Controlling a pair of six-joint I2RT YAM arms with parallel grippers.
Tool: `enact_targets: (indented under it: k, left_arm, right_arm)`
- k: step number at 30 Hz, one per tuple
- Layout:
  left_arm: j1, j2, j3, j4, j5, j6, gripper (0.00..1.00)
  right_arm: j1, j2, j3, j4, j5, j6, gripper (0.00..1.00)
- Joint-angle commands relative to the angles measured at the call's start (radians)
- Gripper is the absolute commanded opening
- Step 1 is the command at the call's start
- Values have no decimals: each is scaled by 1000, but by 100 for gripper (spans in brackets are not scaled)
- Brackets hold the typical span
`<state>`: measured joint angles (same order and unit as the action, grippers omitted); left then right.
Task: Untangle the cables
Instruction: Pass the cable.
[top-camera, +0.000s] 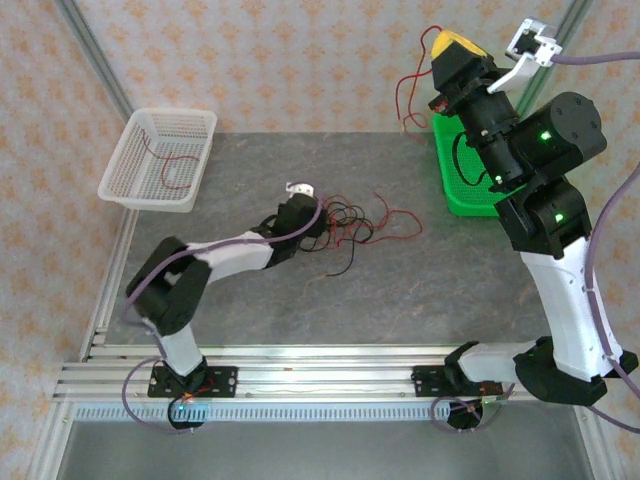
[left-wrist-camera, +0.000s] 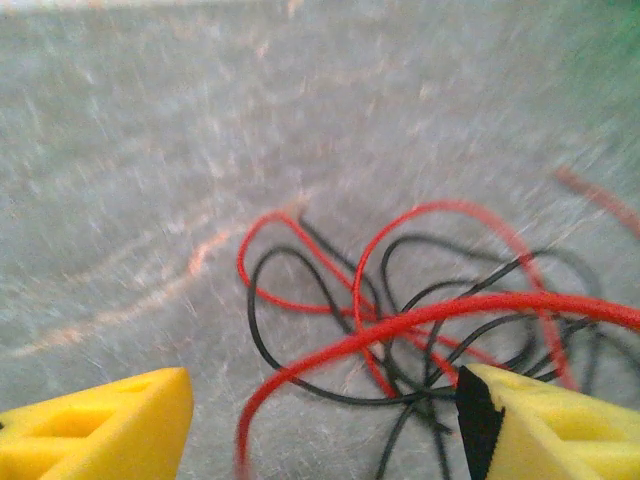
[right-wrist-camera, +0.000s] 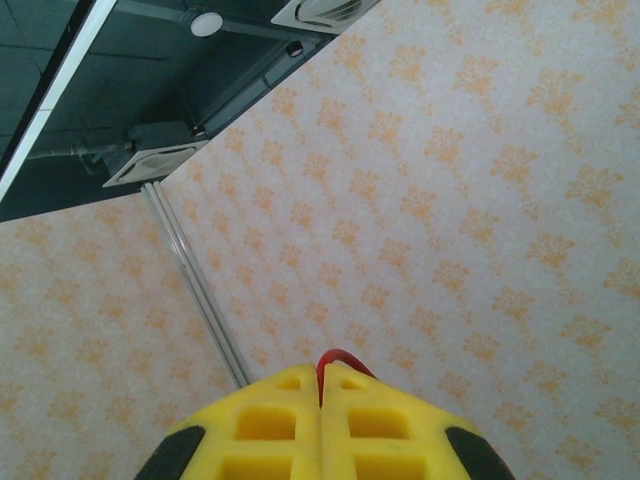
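A tangle of thin red and black cables (top-camera: 360, 225) lies on the grey table mid-right. My left gripper (top-camera: 322, 228) sits low at the tangle's left edge. In the left wrist view it (left-wrist-camera: 325, 420) stands open, its yellow fingers (left-wrist-camera: 110, 430) wide apart, with a red cable (left-wrist-camera: 400, 325) and black loops (left-wrist-camera: 300, 370) lying loose between them. My right gripper (top-camera: 440, 45) is raised high at the back right, pointing up at the wall. It (right-wrist-camera: 321, 385) is shut on a red cable (right-wrist-camera: 335, 357), which hangs down as a loop (top-camera: 405, 95).
A white basket (top-camera: 145, 200) at the back left holds a red cable (top-camera: 165, 165). A green basket (top-camera: 465, 200) stands at the back right, under the right arm. A metal rail (top-camera: 320, 365) runs along the near edge.
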<state>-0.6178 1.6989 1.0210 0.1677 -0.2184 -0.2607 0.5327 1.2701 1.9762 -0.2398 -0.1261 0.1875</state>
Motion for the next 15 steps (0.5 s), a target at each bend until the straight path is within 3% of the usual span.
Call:
enact_targets:
  k: [1, 7, 15]
  left_arm:
    - [-18, -136, 18, -169, -2, 50, 74]
    - [-43, -303, 65, -306, 112, 112, 82]
    - [-51, -427, 131, -304, 279, 204, 80]
  right_arm:
    - [-5, -10, -25, 8, -6, -22, 0]
    - [-5, -2, -82, -27, -77, -100, 0]
    - [-5, 68, -53, -341, -420, -484, 0]
